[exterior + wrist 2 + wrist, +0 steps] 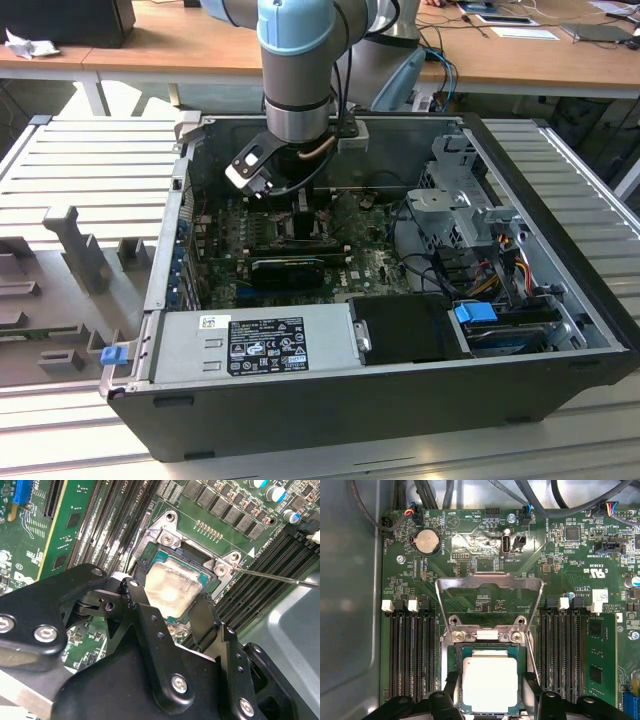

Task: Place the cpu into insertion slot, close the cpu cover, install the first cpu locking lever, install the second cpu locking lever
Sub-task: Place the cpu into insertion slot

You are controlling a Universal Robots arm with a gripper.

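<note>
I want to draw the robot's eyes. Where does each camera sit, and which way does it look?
Exterior view: off the arm, above the open computer case, looking down in; the arm shows.
First wrist view: on the arm, looking straight down on the cpu and open cpu cover; the jaws show.
Second wrist view: on the arm, looking slantwise at the cpu; the jaws show.
Both wrist views share the cpu and jaws.

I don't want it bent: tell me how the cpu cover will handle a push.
The cpu cover looks like thin sheet metal with an open centre, so it is probably light and slightly springy. It stands open, hinged at its edge beside the cpu, so a push likely pivots it. Its slim side rails might twist if pushed off-centre.
</note>
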